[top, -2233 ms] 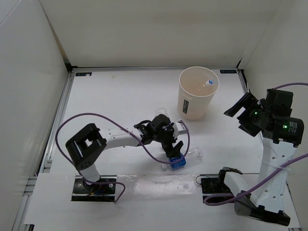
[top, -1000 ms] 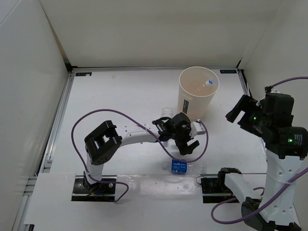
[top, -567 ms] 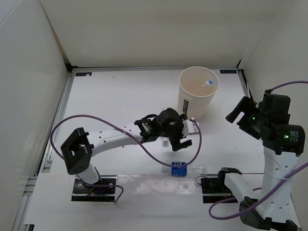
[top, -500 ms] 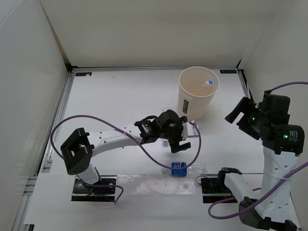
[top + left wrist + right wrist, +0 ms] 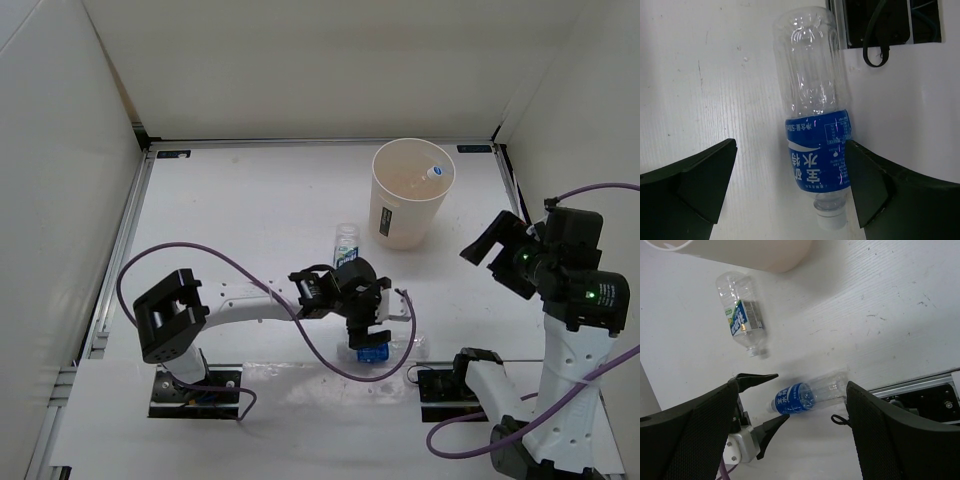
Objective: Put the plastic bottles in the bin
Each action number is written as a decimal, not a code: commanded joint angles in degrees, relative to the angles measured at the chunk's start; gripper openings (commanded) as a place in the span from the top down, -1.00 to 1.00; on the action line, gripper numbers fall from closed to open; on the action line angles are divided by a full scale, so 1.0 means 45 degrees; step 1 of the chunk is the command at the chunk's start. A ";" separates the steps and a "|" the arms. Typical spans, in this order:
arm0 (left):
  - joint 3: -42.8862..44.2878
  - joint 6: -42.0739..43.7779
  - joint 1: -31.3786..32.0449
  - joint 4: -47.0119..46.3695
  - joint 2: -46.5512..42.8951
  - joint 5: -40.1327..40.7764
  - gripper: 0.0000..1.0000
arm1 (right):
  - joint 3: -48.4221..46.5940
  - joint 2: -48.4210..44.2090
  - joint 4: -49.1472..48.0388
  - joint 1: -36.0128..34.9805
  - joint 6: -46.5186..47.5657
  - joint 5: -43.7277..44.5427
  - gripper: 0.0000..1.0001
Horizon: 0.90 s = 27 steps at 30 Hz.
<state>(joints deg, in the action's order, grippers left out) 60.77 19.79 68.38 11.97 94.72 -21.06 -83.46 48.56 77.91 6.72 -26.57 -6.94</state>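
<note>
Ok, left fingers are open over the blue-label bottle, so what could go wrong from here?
1. The blue-label bottle lies on its side, much closer to one of the open left fingers than to the other. That finger would likely touch first and could roll or pivot the bottle out of the grasp.
2. The bottle's base points at the right arm's mount and its black cable. If shoved, the bottle might wedge there.

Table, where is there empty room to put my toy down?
The big bare patch of table lies between the left wall and the bin. The middle front is crowded: the left gripper hangs over a blue-label bottle, with a second bottle just behind.
</note>
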 commanded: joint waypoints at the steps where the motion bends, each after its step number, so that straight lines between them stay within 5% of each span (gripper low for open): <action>1: 0.0247 -0.0471 0.0097 -0.0917 -0.0287 -0.0574 -1.00 | 0.0031 0.0186 0.0714 0.0010 0.0083 -0.0313 -0.79; 27: -0.0148 -0.3363 0.1308 -0.3227 0.2602 0.0363 -1.00 | 0.1027 0.0167 0.0715 -0.1474 0.0474 0.0311 -0.79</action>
<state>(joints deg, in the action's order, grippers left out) 58.13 6.72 74.06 -1.58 105.38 -20.71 -78.89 49.82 77.91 0.82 -25.15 -6.57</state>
